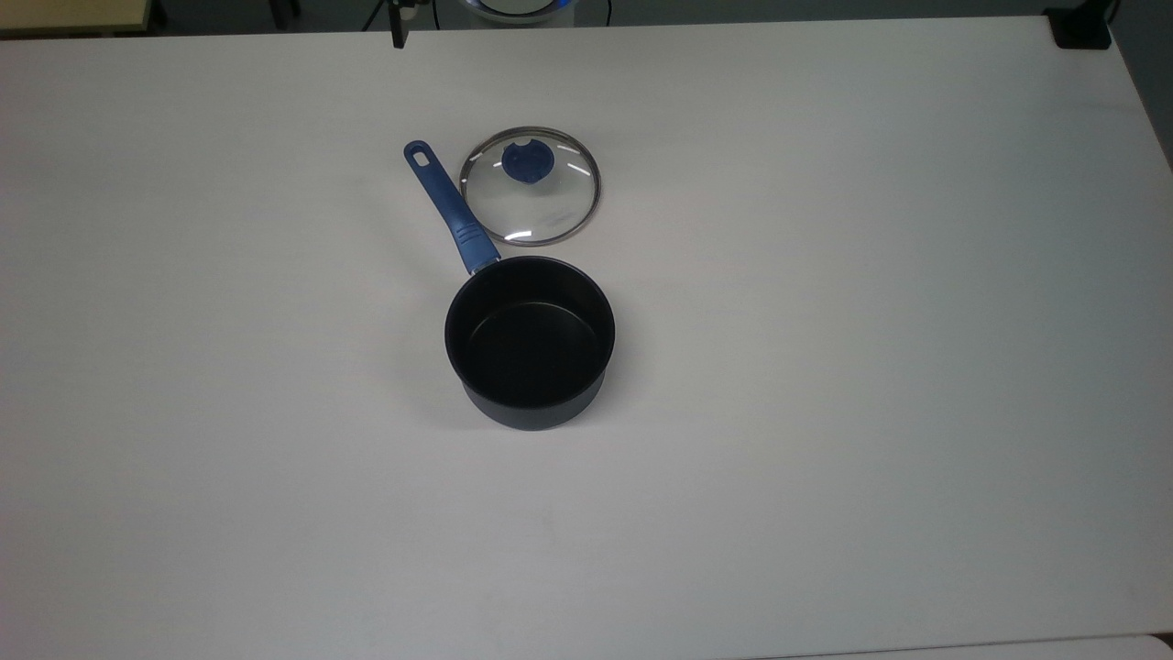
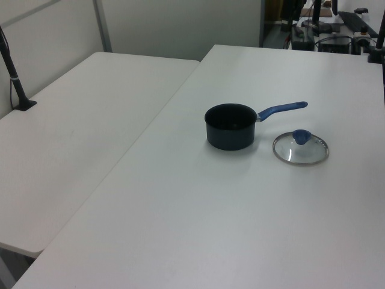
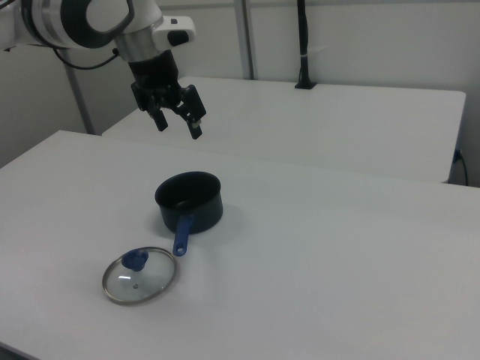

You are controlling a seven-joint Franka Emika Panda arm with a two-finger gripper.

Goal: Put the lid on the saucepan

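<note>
Lid [image 1: 531, 186] lies flat at the saucepan's [image 1: 530, 341] 12 o'clock, knob up for grasping; tool [image 3: 178, 116] released, empty.

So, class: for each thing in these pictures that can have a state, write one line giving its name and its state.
lid: off the pan, lying flat on the table, knob up, beside the handle.
saucepan: upright, uncovered, empty inside.
gripper: jaws open, holding nothing, raised above the table, apart from the saucepan.
</note>
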